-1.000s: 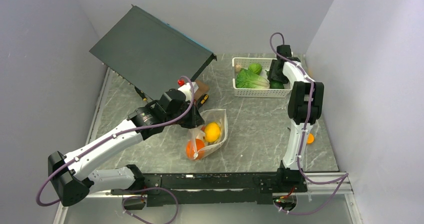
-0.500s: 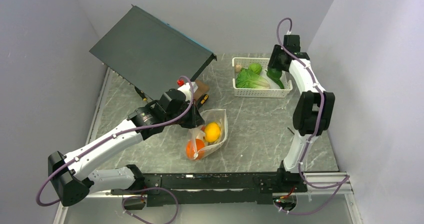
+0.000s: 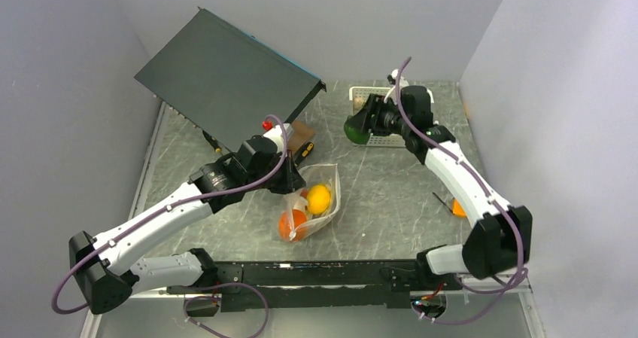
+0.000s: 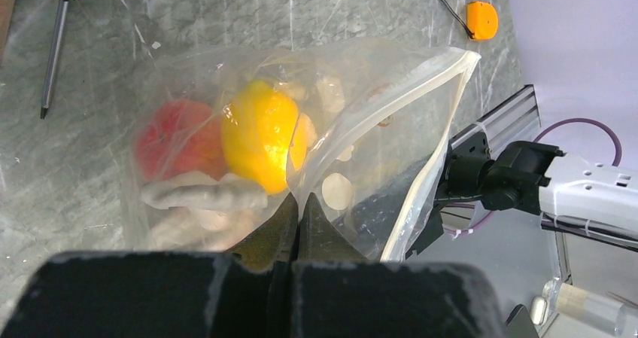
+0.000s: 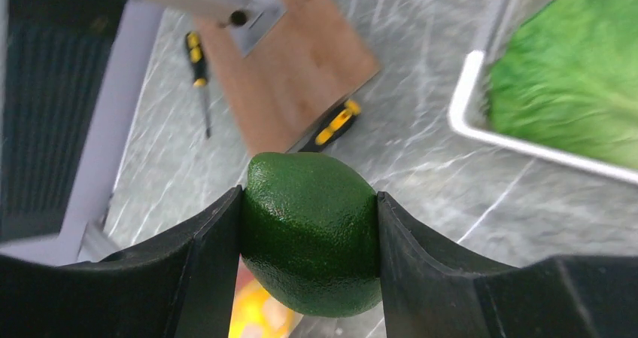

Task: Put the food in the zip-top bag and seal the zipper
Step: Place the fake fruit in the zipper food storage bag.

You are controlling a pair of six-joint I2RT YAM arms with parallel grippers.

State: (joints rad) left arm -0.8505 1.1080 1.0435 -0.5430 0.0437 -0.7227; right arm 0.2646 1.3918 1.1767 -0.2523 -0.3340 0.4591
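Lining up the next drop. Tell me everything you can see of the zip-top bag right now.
The zip-top bag is clear, soft, crinkled plastic with white dots and a whitish zipper strip along its mouth, which gapes open. It rests on the marble table, one edge pinched by the shut left gripper. Inside are a yellow fruit, a reddish-orange one and a pale beige piece.

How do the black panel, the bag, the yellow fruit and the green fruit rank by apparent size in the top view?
1. black panel
2. bag
3. yellow fruit and green fruit: they look about alike. The green one is held off the table, nearer the camera, so I do not rank them.
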